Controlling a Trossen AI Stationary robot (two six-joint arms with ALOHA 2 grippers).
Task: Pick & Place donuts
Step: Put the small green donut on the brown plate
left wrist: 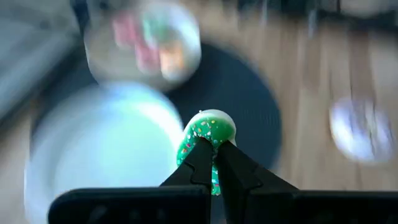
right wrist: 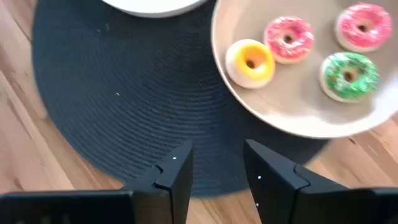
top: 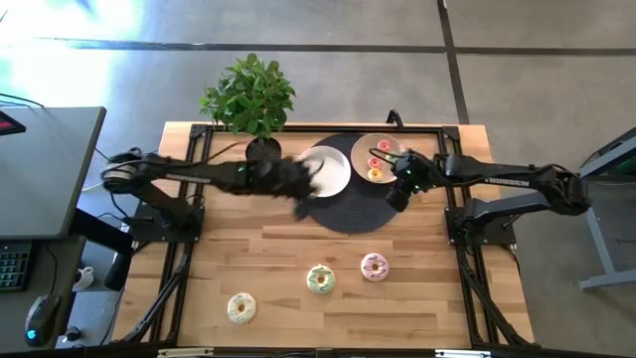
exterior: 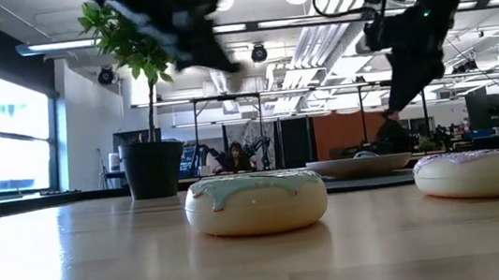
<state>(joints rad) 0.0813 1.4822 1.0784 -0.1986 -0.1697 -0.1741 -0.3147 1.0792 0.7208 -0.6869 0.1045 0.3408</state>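
Observation:
My left gripper (left wrist: 214,149) is shut on a tiny green sprinkled donut (left wrist: 208,134) and hovers by the white plate (top: 333,171); it shows blurred in the high view (top: 303,202). My right gripper (right wrist: 217,165) is open above the dark round mat (right wrist: 112,93), beside the beige plate (right wrist: 292,118). That plate holds a yellow (right wrist: 250,62), two pink (right wrist: 289,38) and a green (right wrist: 349,76) tiny donut. Three larger donuts rest flat on the near table: pale yellow (top: 241,307), green-cream (top: 320,279), pink (top: 374,267). My left gripper pinches the tiny green donut between its two fingers (left wrist: 198,163). The ring stands edge-on in the hold, its frosted rim (left wrist: 214,124) sticking out past the fingertips. It is lifted clear, above the white plate and the mat.
A potted plant (top: 253,99) stands at the far edge, close behind my left arm. The white plate (left wrist: 93,162) and beige plate (top: 376,157) sit on the dark mat (top: 353,214). Bare wood lies between the mat and the three larger donuts.

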